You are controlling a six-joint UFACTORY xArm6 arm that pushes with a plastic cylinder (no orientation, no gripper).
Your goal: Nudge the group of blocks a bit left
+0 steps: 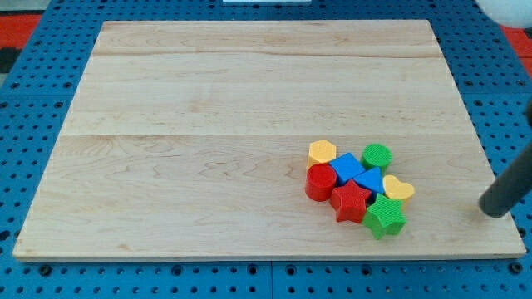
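A tight group of blocks sits at the lower right of the wooden board (pixel 208 124). It holds a yellow hexagon (pixel 322 151), a green cylinder (pixel 376 155), a blue cube (pixel 346 168), a blue triangle (pixel 369 179), a red cylinder (pixel 320 182), a yellow heart (pixel 398 189), a red star (pixel 351 201) and a green star (pixel 385 217). My tip (pixel 494 210) is on the board at the view's right, well to the right of the group and apart from it, about level with the red star.
The board lies on a blue perforated table (pixel 50 50). A white object shows at the view's top right corner (pixel 507 10). The board's right edge is close to my tip.
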